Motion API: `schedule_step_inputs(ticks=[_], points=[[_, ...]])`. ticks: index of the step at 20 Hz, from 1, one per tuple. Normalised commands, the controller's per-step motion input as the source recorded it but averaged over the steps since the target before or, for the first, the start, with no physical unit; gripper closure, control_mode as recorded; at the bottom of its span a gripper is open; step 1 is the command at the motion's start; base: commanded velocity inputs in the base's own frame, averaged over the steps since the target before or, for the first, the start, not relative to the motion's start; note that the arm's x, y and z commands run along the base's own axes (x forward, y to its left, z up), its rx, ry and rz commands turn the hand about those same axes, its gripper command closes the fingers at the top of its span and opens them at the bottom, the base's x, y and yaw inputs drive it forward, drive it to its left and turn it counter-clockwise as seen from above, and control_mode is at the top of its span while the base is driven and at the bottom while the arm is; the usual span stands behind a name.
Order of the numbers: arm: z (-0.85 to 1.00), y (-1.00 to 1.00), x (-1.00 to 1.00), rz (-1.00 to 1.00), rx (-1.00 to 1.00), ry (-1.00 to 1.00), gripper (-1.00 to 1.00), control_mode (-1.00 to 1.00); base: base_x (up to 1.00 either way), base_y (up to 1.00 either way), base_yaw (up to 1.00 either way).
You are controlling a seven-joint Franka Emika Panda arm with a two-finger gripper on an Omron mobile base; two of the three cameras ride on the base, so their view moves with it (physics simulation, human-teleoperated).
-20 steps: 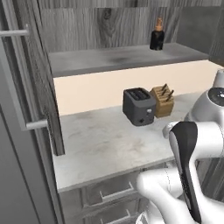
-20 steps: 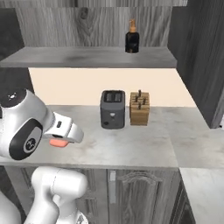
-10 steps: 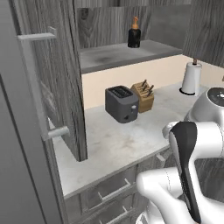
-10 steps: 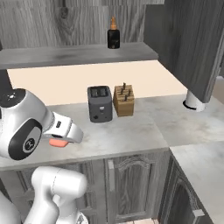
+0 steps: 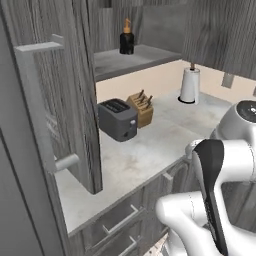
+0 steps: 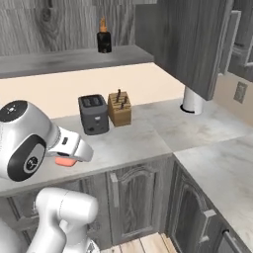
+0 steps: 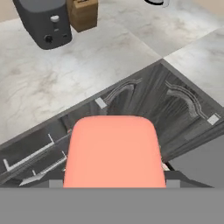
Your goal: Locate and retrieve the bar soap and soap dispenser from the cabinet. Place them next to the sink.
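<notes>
a: how many of each thing are showing?

b: one soap dispenser (image 5: 126,42) is standing upright on the shelf (image 5: 135,57) of the open cabinet (image 5: 60,95). one bar soap (image 7: 114,151) is sitting in the gripper (image 7: 114,177). on the counter (image 5: 150,150) one toaster (image 5: 117,119) and one knife block (image 5: 142,108) are sitting just beside each other, and one paper-towel roll (image 5: 190,85) is standing well apart, toward the corner.

a: and the arm?

b: it is hanging low in front of the counter edge, elbow raised, hand pointing down. in the right base view the bar is peeking out salmon-pink under the wrist (image 6: 66,146).

a: are the jaws clamping it?

b: the bar is between the fingers in the hand view, so they are gripping it, above the lower doors (image 7: 175,109).
</notes>
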Motion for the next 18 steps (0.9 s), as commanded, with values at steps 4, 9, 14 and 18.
schedule_step_inputs(ticks=[4, 9, 14, 18], points=[[0.0, 0.0, 0.0, 0.0, 0.0, 0.0, 1.0, 1.0, 0.08, -0.57, -0.26], [0.0, 0.0, 0.0, 0.0, 0.0, 0.0, 1.0, 1.0, 0.05, -0.57, -0.28], [0.0, 0.0, 0.0, 0.0, 0.0, 0.0, 1.0, 1.0, 0.02, -0.56, -0.31], [0.0, 0.0, 0.0, 0.0, 0.0, 0.0, 1.0, 1.0, 0.0, -0.45, -0.37]])
